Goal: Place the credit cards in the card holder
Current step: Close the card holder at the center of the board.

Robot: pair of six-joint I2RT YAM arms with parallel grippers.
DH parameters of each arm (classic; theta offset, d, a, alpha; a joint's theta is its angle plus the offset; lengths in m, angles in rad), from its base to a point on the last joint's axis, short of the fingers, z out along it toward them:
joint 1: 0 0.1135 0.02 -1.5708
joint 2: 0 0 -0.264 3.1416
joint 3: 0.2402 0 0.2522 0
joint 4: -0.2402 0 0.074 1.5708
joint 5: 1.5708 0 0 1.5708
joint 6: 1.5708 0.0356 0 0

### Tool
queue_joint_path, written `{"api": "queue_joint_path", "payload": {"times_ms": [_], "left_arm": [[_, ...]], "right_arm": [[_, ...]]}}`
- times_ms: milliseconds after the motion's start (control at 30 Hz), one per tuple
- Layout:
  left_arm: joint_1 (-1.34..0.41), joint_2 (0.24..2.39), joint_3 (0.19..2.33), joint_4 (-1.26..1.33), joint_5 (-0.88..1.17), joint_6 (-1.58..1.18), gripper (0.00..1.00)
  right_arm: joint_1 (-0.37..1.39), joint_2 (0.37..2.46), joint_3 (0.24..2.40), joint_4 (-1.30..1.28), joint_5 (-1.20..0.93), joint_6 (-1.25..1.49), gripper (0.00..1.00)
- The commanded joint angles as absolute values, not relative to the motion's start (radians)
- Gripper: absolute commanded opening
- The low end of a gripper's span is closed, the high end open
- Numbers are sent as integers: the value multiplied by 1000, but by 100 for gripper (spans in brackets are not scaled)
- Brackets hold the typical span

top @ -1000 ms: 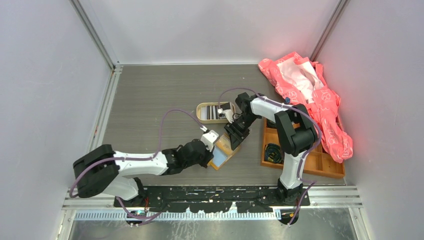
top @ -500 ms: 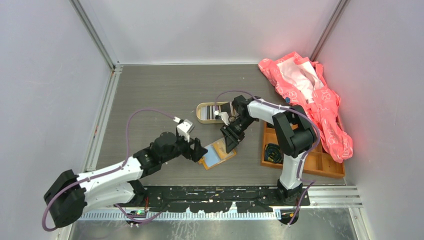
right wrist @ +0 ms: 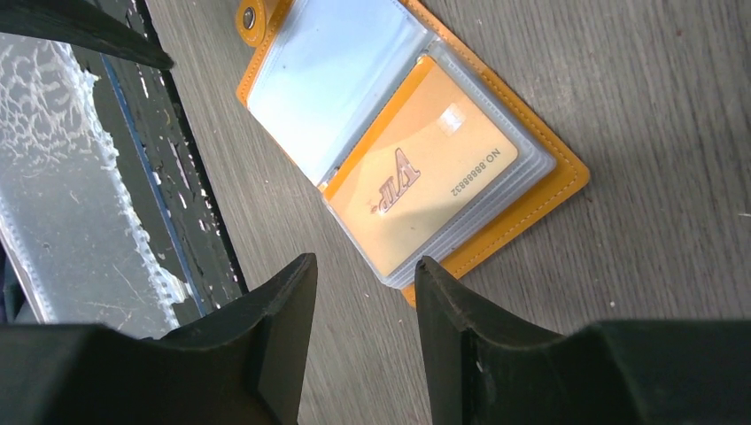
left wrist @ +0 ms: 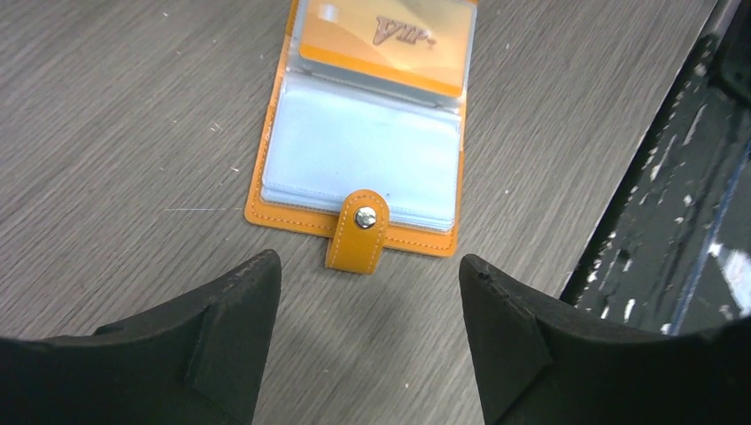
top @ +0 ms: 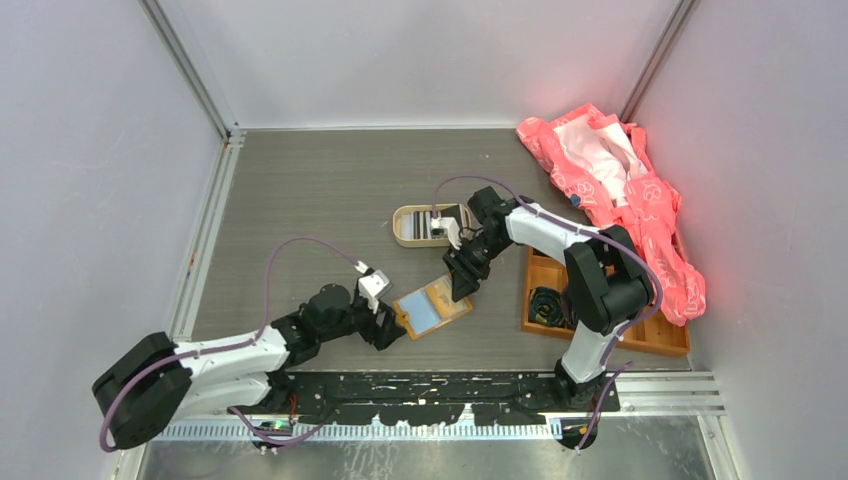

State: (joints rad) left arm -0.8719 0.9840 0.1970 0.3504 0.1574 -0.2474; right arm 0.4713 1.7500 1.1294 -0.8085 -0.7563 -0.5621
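Note:
The orange card holder lies open and flat on the table, its pale blue sleeves up and its snap tab pointing at my left gripper. A gold credit card marked VIP sits inside one clear sleeve. My left gripper stands open just short of the tab, with only bare table between its fingers. My right gripper hangs open over the holder's far end, one fingertip next to the sleeve's corner, and holds nothing.
An oval beige tin with dark striped contents stands behind the holder. An orange wooden tray and a pink cloth are at the right. The black rail runs along the near edge.
My left gripper has opened, let go of the card holder and drawn back toward the near left. The holder now lies flat and open. My right gripper has shifted only slightly.

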Motion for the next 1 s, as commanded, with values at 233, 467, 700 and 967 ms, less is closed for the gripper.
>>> {"api": "queue_joint_path", "payload": {"times_ms": [233, 467, 700, 967], "left_arm": [[-873, 1230, 262, 611, 242, -164, 57], [-873, 1257, 310, 550, 237, -162, 10], [-873, 1100, 353, 425, 230, -122, 0], [-873, 1063, 397, 465, 285, -96, 0]], "right_arm": [[480, 1740, 1147, -803, -749, -594, 50], [480, 1739, 1152, -797, -706, -579, 50], [481, 1755, 1179, -744, -437, -442, 45], [537, 1827, 1214, -754, -356, -368, 25]]}}
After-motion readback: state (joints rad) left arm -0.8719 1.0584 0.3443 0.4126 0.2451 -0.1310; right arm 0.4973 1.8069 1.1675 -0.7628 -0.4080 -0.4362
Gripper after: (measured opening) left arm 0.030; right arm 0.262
